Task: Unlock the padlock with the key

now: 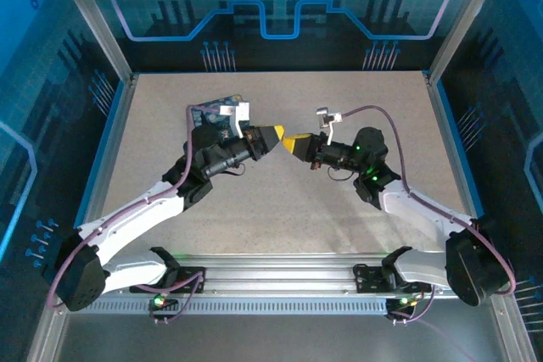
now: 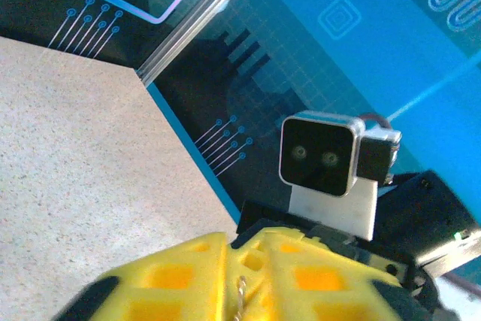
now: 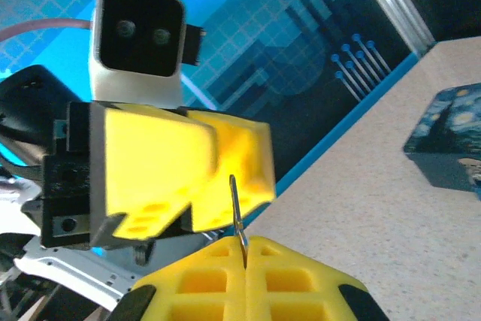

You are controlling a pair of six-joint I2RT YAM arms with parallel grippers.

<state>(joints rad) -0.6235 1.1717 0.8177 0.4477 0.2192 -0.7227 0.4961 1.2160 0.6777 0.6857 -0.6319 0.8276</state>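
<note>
Above the table point(image 1: 280, 209), right fingers point(image 3: 289, 255) pinch the key point(image 3: 235, 208); left fingers point(image 2: 278, 242) seemingly hold nothing. Line the tip up squarely.

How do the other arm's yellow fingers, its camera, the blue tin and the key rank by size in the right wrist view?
1. left gripper's fingers
2. camera
3. tin, but it is farther away and cut by the picture's edge, so this is unsure
4. key, a thin sliver
</note>
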